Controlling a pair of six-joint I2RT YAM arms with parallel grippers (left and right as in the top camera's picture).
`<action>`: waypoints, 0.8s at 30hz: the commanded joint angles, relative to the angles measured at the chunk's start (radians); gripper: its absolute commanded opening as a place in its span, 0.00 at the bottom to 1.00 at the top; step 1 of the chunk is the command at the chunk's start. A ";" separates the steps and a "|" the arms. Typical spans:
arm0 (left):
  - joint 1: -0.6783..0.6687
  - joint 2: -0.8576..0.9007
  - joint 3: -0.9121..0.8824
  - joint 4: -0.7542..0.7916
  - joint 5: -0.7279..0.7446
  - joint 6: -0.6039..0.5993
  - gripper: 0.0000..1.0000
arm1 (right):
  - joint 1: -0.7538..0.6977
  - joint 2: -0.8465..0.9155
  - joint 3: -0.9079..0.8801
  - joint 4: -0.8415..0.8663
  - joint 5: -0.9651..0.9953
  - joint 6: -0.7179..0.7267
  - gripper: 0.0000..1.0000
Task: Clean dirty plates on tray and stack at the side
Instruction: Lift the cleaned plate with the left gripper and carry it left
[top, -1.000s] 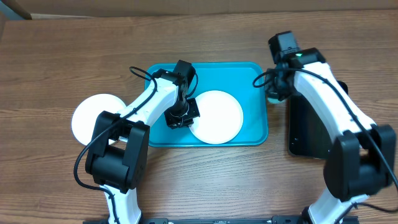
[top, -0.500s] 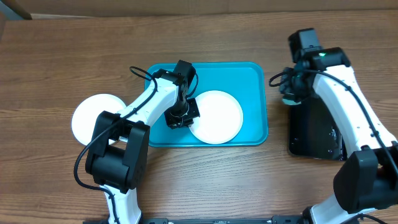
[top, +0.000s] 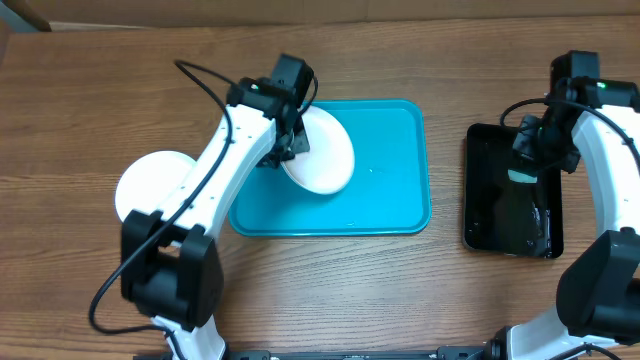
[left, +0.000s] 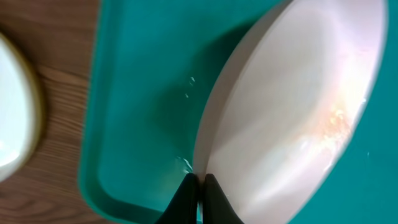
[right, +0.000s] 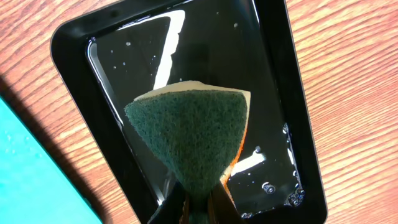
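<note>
My left gripper is shut on the rim of a white plate and holds it tilted above the left part of the turquoise tray. In the left wrist view the plate shows a faint orange smear and the fingers pinch its edge over the tray. A second white plate lies on the table left of the tray; its edge shows in the left wrist view. My right gripper is shut on a green scouring sponge above the black tray.
The glossy black tray holding water sits right of the turquoise tray on the wooden table. The sponge hangs over its upper half. Cables trail from both arms. Bare wood lies in front and behind.
My left gripper has lifted the white plate off the tray floor and tilted it up toward the left. My right arm has swung right, carrying the sponge over the black tray.
</note>
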 joint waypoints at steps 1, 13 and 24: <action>0.000 -0.055 0.046 -0.015 -0.175 0.018 0.04 | -0.014 -0.039 -0.008 0.005 -0.042 -0.023 0.04; -0.056 -0.084 0.053 -0.021 -0.444 0.028 0.04 | -0.014 -0.039 -0.081 0.048 -0.064 -0.023 0.04; -0.224 -0.084 0.053 -0.020 -0.784 0.027 0.04 | -0.014 -0.039 -0.100 0.063 -0.064 -0.023 0.04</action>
